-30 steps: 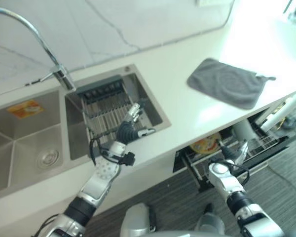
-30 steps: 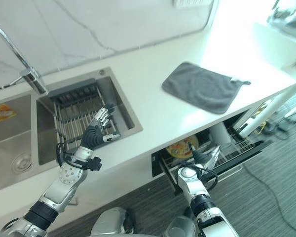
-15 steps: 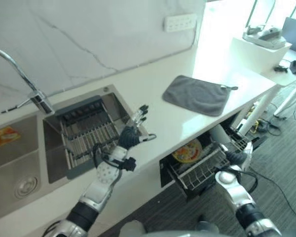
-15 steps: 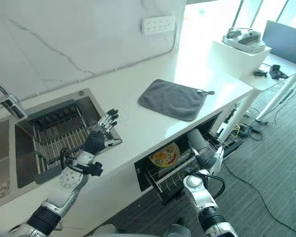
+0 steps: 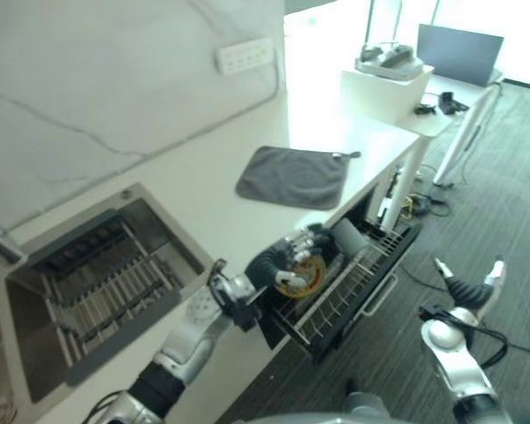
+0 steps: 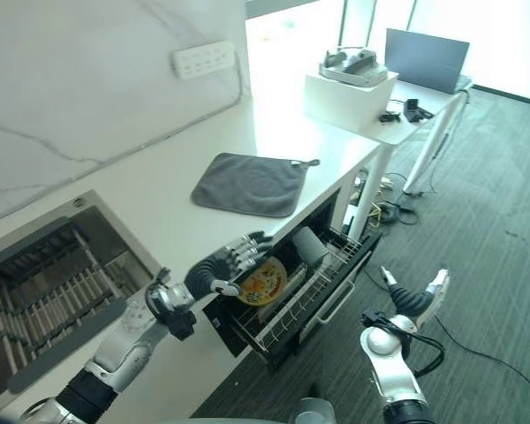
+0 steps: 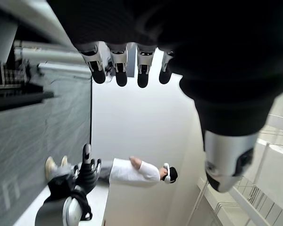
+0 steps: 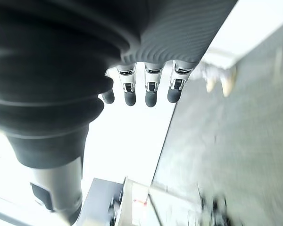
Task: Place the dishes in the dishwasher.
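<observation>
A yellow patterned plate (image 6: 263, 281) lies face up in the pulled-out dishwasher rack (image 6: 311, 291) under the counter's front edge. Left hand (image 6: 228, 262), fingers relaxed, hovers beside it; right hand (image 6: 412, 300) splayed, well apart. Plate looks rigid, breakable; best gripped by its rim

Probably an office kitchenette: sink (image 5: 88, 283), white counter (image 5: 212, 190), open dishwasher (image 5: 353, 283), desks (image 5: 442, 88) beyond.

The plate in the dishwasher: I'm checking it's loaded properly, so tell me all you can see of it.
The plate is round and yellow with a reddish printed pattern. It lies face up at the inner end of the pulled-out wire rack under the counter. The open left hand is right beside it; contact cannot be judged.
</observation>
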